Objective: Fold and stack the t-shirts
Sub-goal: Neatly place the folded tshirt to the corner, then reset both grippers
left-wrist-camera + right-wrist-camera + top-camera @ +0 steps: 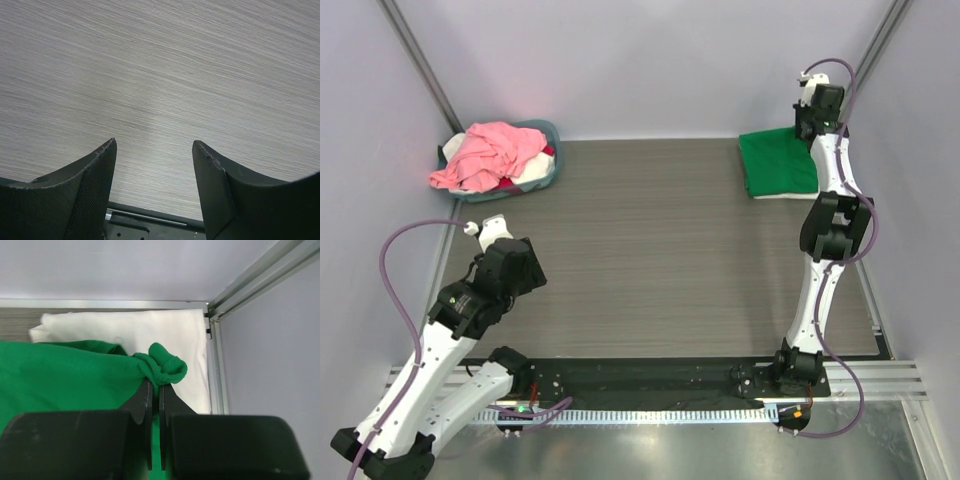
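A folded bright green t-shirt (775,160) lies at the table's far right corner on top of a folded white t-shirt (150,330). My right gripper (155,382) is shut on a bunched corner of the green t-shirt (65,375), near the corner post. In the top view the right gripper (808,128) sits at the green shirt's far right edge. A pink t-shirt (488,155) lies crumpled in the basket at far left, with white and red cloth under it. My left gripper (155,150) hangs open over bare table near the left front; the top view shows the left gripper (495,232) too.
The round blue-grey basket (548,128) stands at the far left corner against the wall. Walls and metal frame posts (250,280) close in the back and sides. A black base rail (650,375) runs along the near edge.
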Controlling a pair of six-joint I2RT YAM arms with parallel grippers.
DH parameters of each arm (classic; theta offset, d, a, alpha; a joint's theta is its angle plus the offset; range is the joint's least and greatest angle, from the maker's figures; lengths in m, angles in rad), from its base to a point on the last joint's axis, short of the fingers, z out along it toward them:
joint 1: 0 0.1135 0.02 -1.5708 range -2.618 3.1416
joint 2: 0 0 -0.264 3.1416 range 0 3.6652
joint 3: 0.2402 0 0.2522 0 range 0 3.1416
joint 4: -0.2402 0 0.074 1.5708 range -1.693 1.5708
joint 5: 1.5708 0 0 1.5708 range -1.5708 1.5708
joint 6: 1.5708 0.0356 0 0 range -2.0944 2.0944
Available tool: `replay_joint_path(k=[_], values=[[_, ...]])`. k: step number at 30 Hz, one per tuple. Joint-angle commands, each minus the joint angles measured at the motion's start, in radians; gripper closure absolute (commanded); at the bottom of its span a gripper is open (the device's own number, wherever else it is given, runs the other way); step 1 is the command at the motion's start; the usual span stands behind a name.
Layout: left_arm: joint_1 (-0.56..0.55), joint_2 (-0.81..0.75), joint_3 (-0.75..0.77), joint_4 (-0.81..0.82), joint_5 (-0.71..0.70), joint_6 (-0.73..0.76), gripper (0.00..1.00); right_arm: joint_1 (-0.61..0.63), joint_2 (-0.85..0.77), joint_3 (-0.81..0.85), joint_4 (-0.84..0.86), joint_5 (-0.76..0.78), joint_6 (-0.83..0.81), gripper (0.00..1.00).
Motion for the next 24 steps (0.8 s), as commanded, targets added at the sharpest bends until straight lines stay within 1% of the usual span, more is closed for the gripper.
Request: replay_joint_path(k=[1, 5, 7, 10, 11, 12, 13, 15, 18, 21, 24], values=[[0.002, -0.003, 0.008, 0.003, -0.034, -0.016, 0.37, -0.008, 0.037, 0.084, 0.108, 0.107, 0.007, 0.99], [0.003, -0.004, 0.008, 0.001, -0.034, -0.016, 0.37, -0.008, 0.081, 0.085, 0.141, 0.236, 0.032, 0.99], [0.002, -0.009, 0.006, 0.003, -0.033, -0.015, 0.37, -0.008, 0.1, 0.084, 0.167, 0.253, 0.032, 0.99], [0.003, -0.015, 0.006, 0.006, -0.03, -0.013, 0.37, -0.008, 0.124, 0.084, 0.216, 0.227, 0.036, 0.98], [0.003, -0.018, 0.005, 0.007, -0.03, -0.013, 0.37, -0.008, 0.13, 0.085, 0.23, 0.22, 0.061, 0.95], [0.002, -0.018, 0.005, 0.007, -0.03, -0.013, 0.37, -0.006, 0.139, 0.101, 0.242, 0.224, 0.074, 0.67], [0.003, -0.016, 0.006, 0.007, -0.031, -0.013, 0.37, -0.008, 0.155, 0.111, 0.243, 0.233, 0.093, 0.48], [0.003, -0.016, 0.008, 0.003, -0.033, -0.016, 0.37, 0.0, 0.167, 0.151, 0.245, 0.319, 0.134, 0.09], [0.002, -0.027, 0.005, 0.001, -0.034, -0.018, 0.37, 0.002, 0.132, 0.171, 0.251, 0.436, 0.176, 0.0], [0.002, -0.038, 0.005, 0.007, -0.031, -0.016, 0.37, 0.002, 0.023, 0.147, 0.263, 0.509, 0.239, 0.0], [0.002, -0.042, 0.005, 0.003, -0.031, -0.015, 0.37, 0.002, -0.115, 0.081, 0.27, 0.496, 0.312, 0.0]])
